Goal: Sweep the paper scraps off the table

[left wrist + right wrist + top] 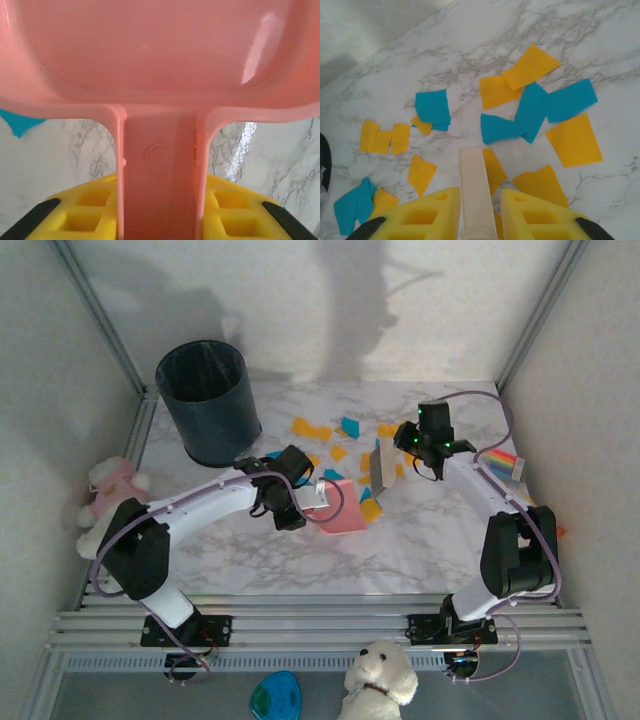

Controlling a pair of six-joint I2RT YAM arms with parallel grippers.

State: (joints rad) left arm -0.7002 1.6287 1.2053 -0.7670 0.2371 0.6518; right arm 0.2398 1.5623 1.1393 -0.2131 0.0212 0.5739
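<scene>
The pink dustpan (pixel 347 514) is clamped by its handle in the left pincer (pixel 160 212), its mouth turned rightward, presumably so the paper scraps (pixel 532 112) can be received. The brush (pixel 378 468) is gripped tight by its pale handle in the right pincer (pixel 480 215), among them. The scraps are spread flat over the far middle of the table (pixel 430 550), with no shared heading; the scatter is stretched side to side.

You've got small orange-yellow and teal paper scraps (pixel 572 139) lying flat, scattered across the far middle of the white, grey-veined marble table (pixel 420 550). A few overlap in a loose bunch, and others sit alone nearby.
</scene>
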